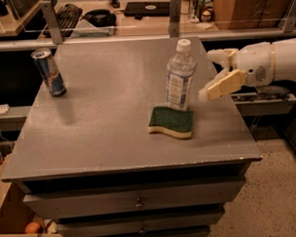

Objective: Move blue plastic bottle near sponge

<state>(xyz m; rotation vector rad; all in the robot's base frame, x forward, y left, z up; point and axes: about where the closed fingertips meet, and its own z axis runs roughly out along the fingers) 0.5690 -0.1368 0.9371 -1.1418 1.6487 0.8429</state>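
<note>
The blue plastic bottle (180,75), clear with a white cap and pale label, stands upright on the grey table (104,127), just behind the sponge (171,122). The sponge lies flat, dark green on top with a yellow base. My gripper (214,73) is to the right of the bottle, apart from it, with its cream fingers (225,83) spread and nothing between them.
A blue-silver drink can (49,72) stands at the table's back left. Drawers (136,204) sit below the table top. A shelf with a keyboard (66,16) and other items runs behind. An orange ball (32,228) lies in a cardboard box at lower left.
</note>
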